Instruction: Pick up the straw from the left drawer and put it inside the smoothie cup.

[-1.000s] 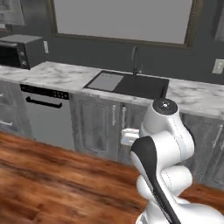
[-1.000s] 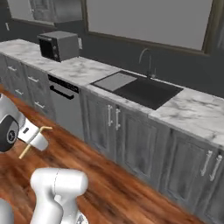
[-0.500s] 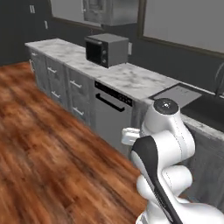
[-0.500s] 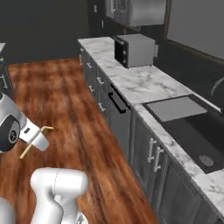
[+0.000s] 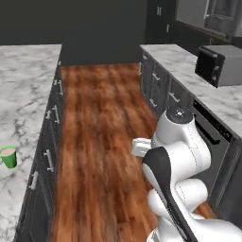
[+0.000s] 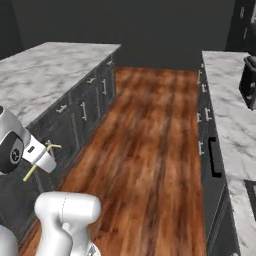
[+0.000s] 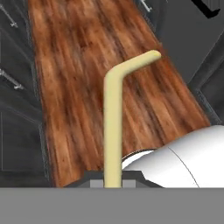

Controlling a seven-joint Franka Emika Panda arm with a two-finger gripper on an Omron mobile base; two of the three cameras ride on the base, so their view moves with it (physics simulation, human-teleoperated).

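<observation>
Yellow straw (image 7: 113, 127) clamped in closed gripper (image 7: 113, 183), bent tip up, sticking out beside the hand in right base view (image 6: 41, 159). Whole view swung since a second ago: sink wall gone, now facing down wood-floor aisle (image 5: 99, 137), so base turning toward island with straw in hand. Smoothie cup (image 5: 8, 157) on marble island counter (image 5: 23, 80), well apart from gripper. Microwave (image 5: 218, 64) on far counter. Grey island cabinets (image 6: 82, 112) between arm and cup; carry leg not finished.
</observation>
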